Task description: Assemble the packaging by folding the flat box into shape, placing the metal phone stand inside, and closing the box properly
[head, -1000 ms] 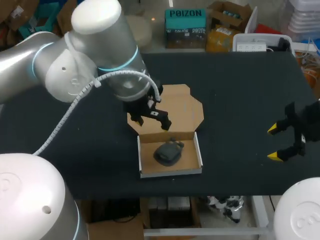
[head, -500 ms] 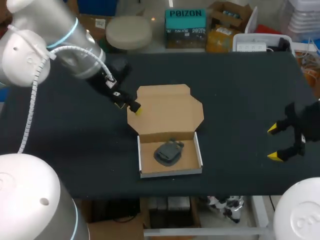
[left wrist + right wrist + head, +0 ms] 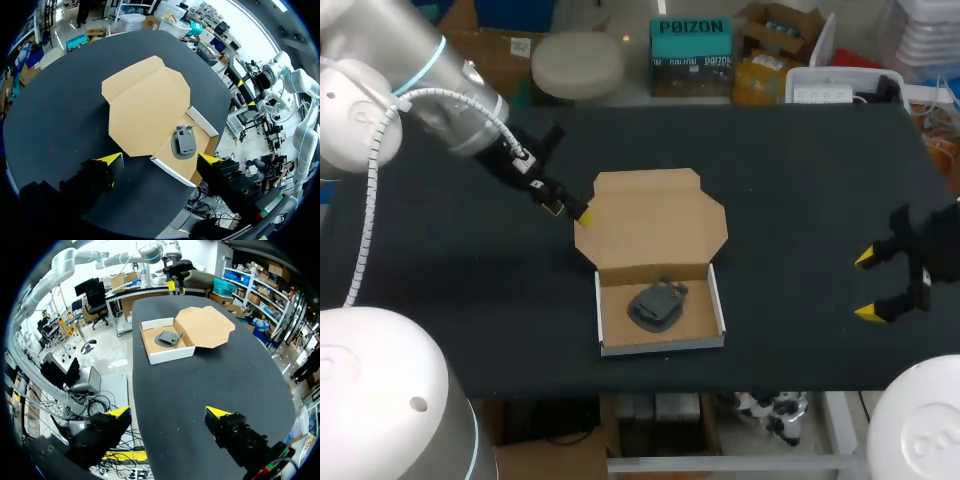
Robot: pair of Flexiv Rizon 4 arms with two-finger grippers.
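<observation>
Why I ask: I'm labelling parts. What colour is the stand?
Dark grey. The stand shows best in the left wrist view.

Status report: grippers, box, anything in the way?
Left gripper open, at left edge of lid. Right gripper open, empty. Stand in box, lid flat open, nothing on it.

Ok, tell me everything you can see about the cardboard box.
The box is brown cardboard, white outside. Its shallow tray is folded up with low walls and holds the dark grey phone stand. The lid, with cut corners and a tuck flap, lies open and flat on the table. The left hand, open, sits at the lid's left corner; contact is unclear.
</observation>
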